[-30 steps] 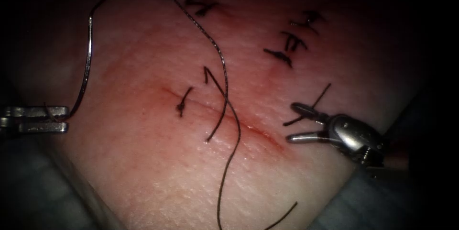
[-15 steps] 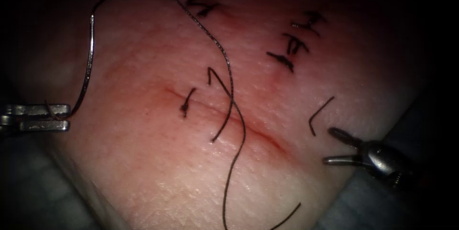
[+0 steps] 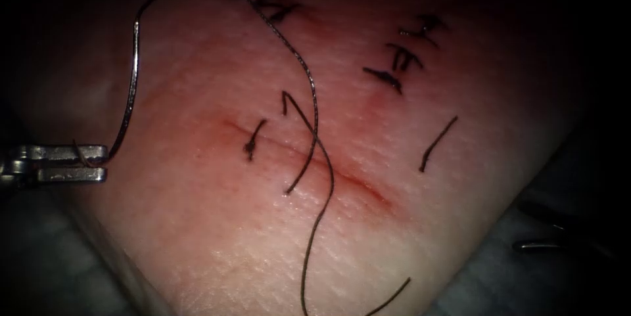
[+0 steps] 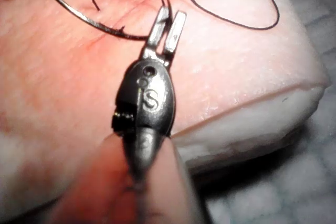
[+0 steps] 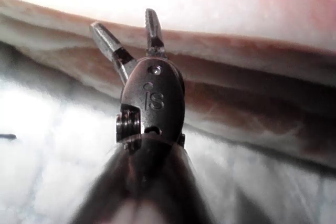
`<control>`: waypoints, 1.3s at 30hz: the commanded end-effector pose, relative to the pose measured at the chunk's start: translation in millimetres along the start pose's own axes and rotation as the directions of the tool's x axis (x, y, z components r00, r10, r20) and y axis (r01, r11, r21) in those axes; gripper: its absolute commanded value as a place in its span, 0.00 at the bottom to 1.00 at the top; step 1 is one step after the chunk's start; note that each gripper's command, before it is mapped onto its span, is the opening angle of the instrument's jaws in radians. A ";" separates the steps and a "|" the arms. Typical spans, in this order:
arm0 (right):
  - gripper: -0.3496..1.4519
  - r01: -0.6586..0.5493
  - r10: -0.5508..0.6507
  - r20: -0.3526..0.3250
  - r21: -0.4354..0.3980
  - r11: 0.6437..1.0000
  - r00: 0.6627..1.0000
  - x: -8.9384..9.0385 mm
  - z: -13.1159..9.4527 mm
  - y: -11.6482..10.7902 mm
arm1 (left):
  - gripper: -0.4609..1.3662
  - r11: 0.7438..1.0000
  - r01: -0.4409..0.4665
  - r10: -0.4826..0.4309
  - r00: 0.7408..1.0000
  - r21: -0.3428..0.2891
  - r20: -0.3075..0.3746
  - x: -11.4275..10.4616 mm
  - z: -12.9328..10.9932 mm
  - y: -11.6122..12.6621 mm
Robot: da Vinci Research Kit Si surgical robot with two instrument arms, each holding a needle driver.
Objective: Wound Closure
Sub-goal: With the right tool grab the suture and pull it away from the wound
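Observation:
At the left edge of the endoscope view my left tool is shut on the curved needle close to one of its ends. The needle arcs upward over the tissue, left of the cut, and is not in the tissue. The left wrist view shows the same grip on the needle. The thread runs from the needle's top end, across the cut and down. My right tool sits in the dark beyond the tissue's lower right edge. Its jaws are open and hold nothing.
A knotted stitch sits on the cut's left part, with a loose thread tail beside it. A short cut piece of thread lies right of the cut. Older stitches mark the far tissue.
The right tool backed off down and to the right, leaving the short thread piece lying on the tissue. The left tool shifted slightly right with the needle.

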 end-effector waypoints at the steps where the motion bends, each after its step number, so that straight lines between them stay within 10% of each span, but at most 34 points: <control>1: 0.60 0.007 -0.007 -0.009 0.018 1.000 1.000 2.0 0.5 -0.7 | 0.06 1.000 0.001 -0.001 1.000 -0.010 0.000 0.2 0.0 0.0; 8: 0.59 0.055 -0.051 -0.039 0.100 0.993 0.998 9.4 5.6 -4.2 | 0.06 1.000 0.004 -0.004 1.000 -0.011 0.001 0.5 0.0 -0.1; 13: 0.56 0.076 -0.069 -0.065 0.122 0.990 0.996 11.0 9.7 -4.7 | 0.06 1.000 0.004 -0.004 1.000 -0.010 0.001 0.5 -0.1 0.0; 27: 0.41 0.154 -0.152 -0.023 0.123 0.980 0.988 6.1 23.0 -3.3 | 0.06 1.000 0.012 -0.012 1.000 -0.013 0.001 0.7 -0.3 0.0; 39: 0.40 0.168 -0.166 -0.022 0.129 0.977 0.986 5.2 25.8 -4.9 | 0.06 1.000 0.012 -0.012 1.000 -0.014 0.001 0.7 -0.4 -0.1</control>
